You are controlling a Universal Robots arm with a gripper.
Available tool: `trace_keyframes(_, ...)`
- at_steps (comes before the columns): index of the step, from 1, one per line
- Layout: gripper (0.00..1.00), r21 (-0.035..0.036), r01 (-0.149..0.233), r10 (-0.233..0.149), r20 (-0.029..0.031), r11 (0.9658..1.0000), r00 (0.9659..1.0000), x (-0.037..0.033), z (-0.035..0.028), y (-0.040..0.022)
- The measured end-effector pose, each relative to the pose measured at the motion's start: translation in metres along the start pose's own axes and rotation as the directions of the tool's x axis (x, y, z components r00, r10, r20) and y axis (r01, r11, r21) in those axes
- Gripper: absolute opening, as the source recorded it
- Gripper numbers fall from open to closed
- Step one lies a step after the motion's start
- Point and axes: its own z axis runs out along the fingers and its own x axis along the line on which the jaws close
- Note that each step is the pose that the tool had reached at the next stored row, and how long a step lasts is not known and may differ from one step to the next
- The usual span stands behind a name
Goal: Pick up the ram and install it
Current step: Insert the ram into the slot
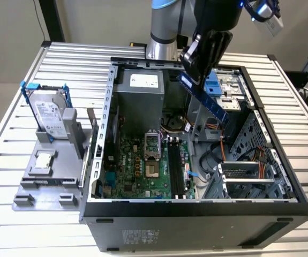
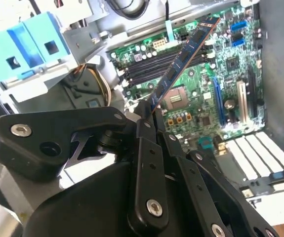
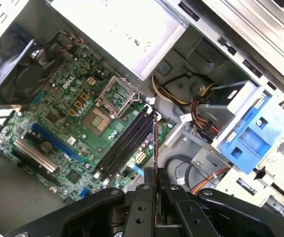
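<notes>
Ram (image 1: 206, 101) clamped by one end in jaws, tilted above open computer case (image 1: 196, 206), leaving long edge free for black slots (image 1: 176, 166).

One open dark computer case (image 1: 196, 219), one green motherboard (image 1: 137, 174), one long thin ram stick (image 1: 207, 101), one silver blue-framed hard drive (image 1: 49, 115), one square silver chip (image 1: 44, 160).

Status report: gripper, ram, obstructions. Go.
Gripper shut on the ram. Ram tilted, held above the motherboard, not seated. Nothing seen across the black slots.
</notes>
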Motion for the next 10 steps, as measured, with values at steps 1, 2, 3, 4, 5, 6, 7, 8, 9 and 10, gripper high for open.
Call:
trace_keyframes(1, 0.0, 0.0008, -0.019, 0.019, 0.0002, 0.9998, 0.9998, 0.0, 0.0, 0.0)
trace_keyframes(2, 0.0, 0.0014, -0.037, 0.037, 0.0004, 0.9993, 0.9993, 0.0, 0.0, 0.0)
trace_keyframes(3, 0.0, 0.0021, -0.054, 0.054, 0.0006, 0.9985, 0.9985, 0.0, 0.0, 0.0)
trace_keyframes(4, 0.0, 0.0028, -0.074, 0.074, 0.0008, 0.9973, 0.9973, 0.0, 0.0, 0.0)
trace_keyframes(5, 0.0, 0.0035, -0.091, 0.091, 0.001, 0.9958, 0.9958, 0.0, 0.0, 0.0)
trace_keyframes(6, 0.0, 0.0042, -0.109, 0.109, 0.0013, 0.994, 0.994, 0.0, 0.0001, 0.0)
trace_keyframes(7, 0.0, 0.0049, -0.128, 0.128, 0.0016, 0.9918, 0.9918, 0.0, 0.0001, 0.0)
trace_keyframes(8, 0.0, 0.0056, -0.146, 0.146, 0.0018, 0.9893, 0.9893, 0.0, 0.0001, 0.0)
trace_keyframes(9, 0.0, 0.0063, -0.164, 0.164, 0.0021, 0.9865, 0.9865, 0.0, 0.0001, 0.0)
trace_keyframes(10, 0.0, 0.0069, -0.181, 0.181, 0.0023, 0.9835, 0.9835, 0.0, 0.0002, 0.0)
